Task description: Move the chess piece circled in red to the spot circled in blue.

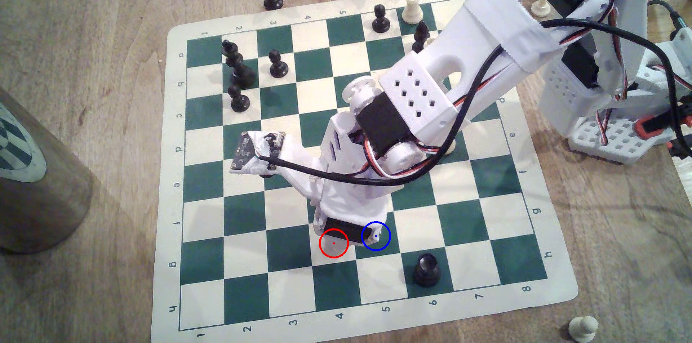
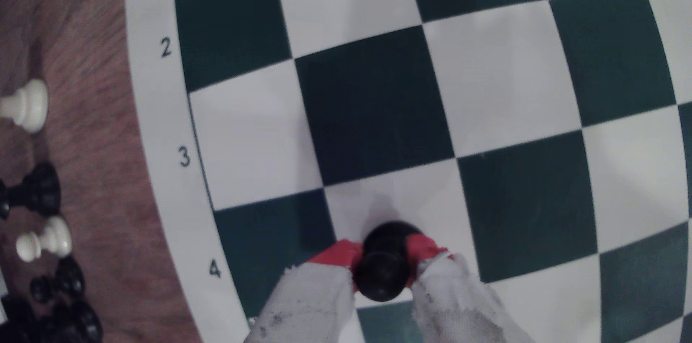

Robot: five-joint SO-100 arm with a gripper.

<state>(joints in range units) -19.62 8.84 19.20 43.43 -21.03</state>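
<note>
Exterior view, left to right: the red ring (image 1: pixel 333 243) marks a cream square and the blue-ringed spot (image 1: pixel 376 236) the dark green square just beside it, both partly under the arm's gripper (image 1: pixel 350 232); a black rook (image 1: pixel 427 270) stands nearby to the right. In the wrist view, the red-tipped jaws are closed on the black pawn (image 2: pixel 385 264), over the cream square. Best practice, arguably: lift clear, shift one square, lower upright, avoiding the rook.

Arm (image 1: pixel 430 103) reaches low, jaws nearly closed.
</note>
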